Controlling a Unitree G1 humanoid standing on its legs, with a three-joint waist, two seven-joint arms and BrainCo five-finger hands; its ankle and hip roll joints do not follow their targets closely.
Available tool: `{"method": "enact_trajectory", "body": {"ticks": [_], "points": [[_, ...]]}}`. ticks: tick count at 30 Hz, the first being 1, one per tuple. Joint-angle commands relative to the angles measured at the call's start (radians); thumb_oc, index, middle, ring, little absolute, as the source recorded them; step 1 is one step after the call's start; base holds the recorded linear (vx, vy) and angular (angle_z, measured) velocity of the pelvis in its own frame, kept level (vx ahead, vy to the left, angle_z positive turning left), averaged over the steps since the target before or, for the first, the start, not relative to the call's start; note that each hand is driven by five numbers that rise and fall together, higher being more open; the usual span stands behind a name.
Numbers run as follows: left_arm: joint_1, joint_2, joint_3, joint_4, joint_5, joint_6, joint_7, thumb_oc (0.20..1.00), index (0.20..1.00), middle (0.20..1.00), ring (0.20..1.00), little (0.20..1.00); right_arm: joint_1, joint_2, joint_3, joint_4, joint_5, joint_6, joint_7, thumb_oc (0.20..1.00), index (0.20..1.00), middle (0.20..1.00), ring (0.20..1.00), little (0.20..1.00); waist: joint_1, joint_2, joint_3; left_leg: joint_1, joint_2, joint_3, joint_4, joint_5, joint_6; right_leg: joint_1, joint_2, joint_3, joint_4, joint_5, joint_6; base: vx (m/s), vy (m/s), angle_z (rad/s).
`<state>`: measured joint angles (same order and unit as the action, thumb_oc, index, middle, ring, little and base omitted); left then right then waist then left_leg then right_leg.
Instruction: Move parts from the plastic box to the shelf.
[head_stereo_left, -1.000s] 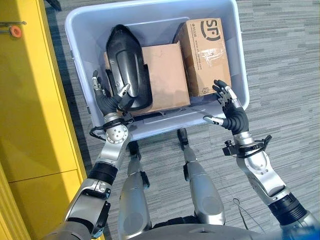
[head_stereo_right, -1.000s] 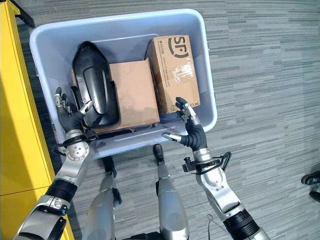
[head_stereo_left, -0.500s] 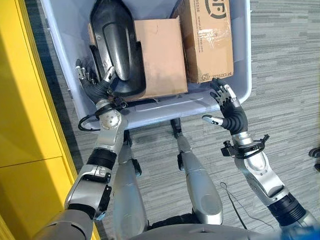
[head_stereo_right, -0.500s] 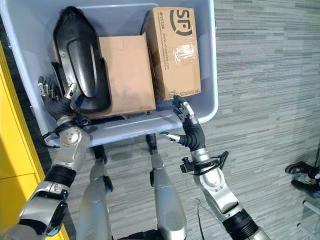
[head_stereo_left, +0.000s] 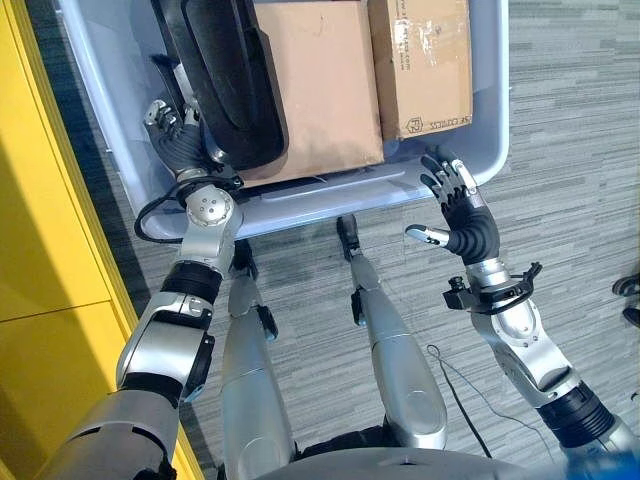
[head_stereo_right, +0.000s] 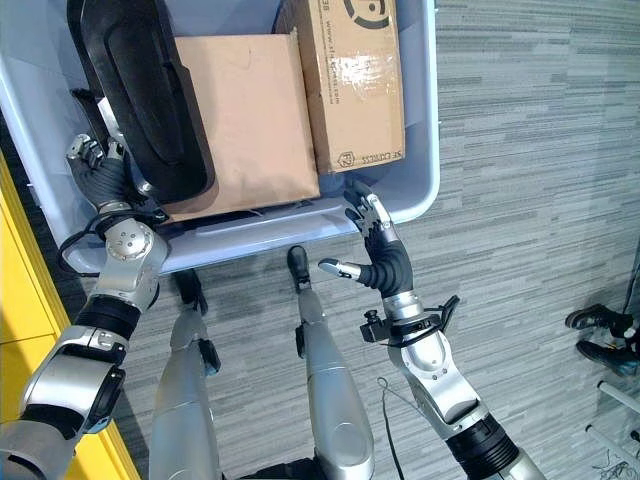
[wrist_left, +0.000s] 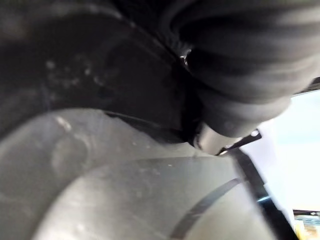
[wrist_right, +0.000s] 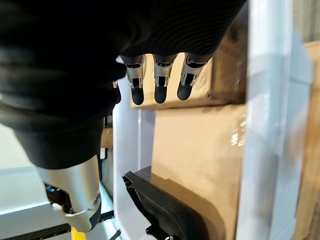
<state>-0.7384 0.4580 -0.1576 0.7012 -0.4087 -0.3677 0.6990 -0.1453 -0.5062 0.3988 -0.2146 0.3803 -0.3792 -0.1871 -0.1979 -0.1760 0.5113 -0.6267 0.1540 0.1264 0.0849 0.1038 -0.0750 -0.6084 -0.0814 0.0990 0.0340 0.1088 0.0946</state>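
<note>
While reaching into plastic box (head_stereo_left: 490, 150), left hand (head_stereo_left: 178, 140) sits against black part (head_stereo_left: 225, 90), grasp unclear. Right hand (head_stereo_left: 460, 215) spread wide at box's near rim. Cardboard boxes (head_stereo_left: 325, 90) remain inside. Next: secure grip, lift.

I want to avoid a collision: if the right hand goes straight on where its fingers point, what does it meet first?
Probably the printed cardboard carton in the pale blue plastic box: the open right hand points at it from just past the near rim. Depth is unclear.

You're looking at a pale blue-grey plastic box (head_stereo_left: 492, 150) holding a glossy black moulded part (head_stereo_left: 225, 90) and two plain brown cardboard cartons (head_stereo_left: 320, 90) (one with black print). The floor (head_stereo_left: 570, 120) is grey striped carpet; the cabinet (head_stereo_left: 45, 250) is yellow.
</note>
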Motion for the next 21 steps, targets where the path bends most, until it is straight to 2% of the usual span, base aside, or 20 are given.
{"method": "enact_trajectory", "body": {"ticks": [1,6,7,10,17,21], "points": [[0.045,-0.016,-0.013,0.066,0.072,0.012,-0.083,0.2,0.2,0.2,0.2,0.2,0.021,-0.043,-0.058,-0.025,0.03,-0.047,0.015,1.0,1.0,1.0,1.0,1.0,0.003,0.003,-0.053,0.078,0.058,-0.048,0.057,-0.054,-0.056,0.032,-0.07,-0.018,0.087,0.003,0.073,0.03,0.03,-0.03],[0.168,-0.042,-0.006,-0.024,0.099,0.01,-0.118,0.2,0.2,0.2,0.2,0.2,0.025,-0.029,-0.065,-0.008,0.024,-0.032,0.021,1.0,1.0,1.0,1.0,1.0,0.035,0.04,-0.085,0.216,0.049,-0.028,-0.033,-0.032,-0.056,0.146,-0.101,-0.021,0.036,0.014,0.075,0.07,0.051,-0.04],[0.208,-0.052,0.006,-0.045,0.09,0.007,-0.134,0.2,0.2,0.2,0.2,0.2,0.028,-0.023,-0.071,0.002,0.023,-0.026,0.024,1.0,1.0,1.0,1.0,1.0,0.045,0.057,-0.106,0.266,0.043,-0.024,-0.065,-0.027,-0.056,0.187,-0.111,-0.022,0.021,0.013,0.077,0.11,0.04,0.08],[0.259,-0.056,0.018,-0.064,0.089,0.004,-0.152,0.2,0.2,0.2,0.2,0.2,0.036,-0.016,-0.077,0.015,0.026,-0.017,0.033,1.0,1.0,1.0,1.0,1.0,0.056,0.076,-0.138,0.325,0.041,-0.018,-0.099,-0.019,-0.056,0.237,-0.125,-0.027,-0.003,0.016,0.08,0.12,0.035,0.07],[0.424,-0.019,0.068,-0.221,0.133,-0.012,-0.216,0.2,0.2,0.2,0.2,0.2,0.065,-0.003,-0.107,0.029,0.044,0.006,0.076,1.0,1.0,1.0,1.0,1.0,0.085,0.132,-0.224,0.459,0.029,-0.013,-0.15,-0.024,-0.054,0.353,-0.142,-0.041,-0.032,-0.003,0.083,0.13,0.026,0.08],[0.539,0.003,0.13,-0.361,0.152,-0.025,-0.27,0.2,0.2,0.2,0.2,0.2,0.092,0.0,-0.142,0.033,0.057,0.022,0.11,1.0,1.0,1.0,1.0,1.0,0.096,0.159,-0.278,0.521,0.028,-0.015,-0.156,-0.038,-0.051,0.415,-0.149,-0.047,-0.036,-0.025,0.083,0.11,-0.002,-0.01]]}}
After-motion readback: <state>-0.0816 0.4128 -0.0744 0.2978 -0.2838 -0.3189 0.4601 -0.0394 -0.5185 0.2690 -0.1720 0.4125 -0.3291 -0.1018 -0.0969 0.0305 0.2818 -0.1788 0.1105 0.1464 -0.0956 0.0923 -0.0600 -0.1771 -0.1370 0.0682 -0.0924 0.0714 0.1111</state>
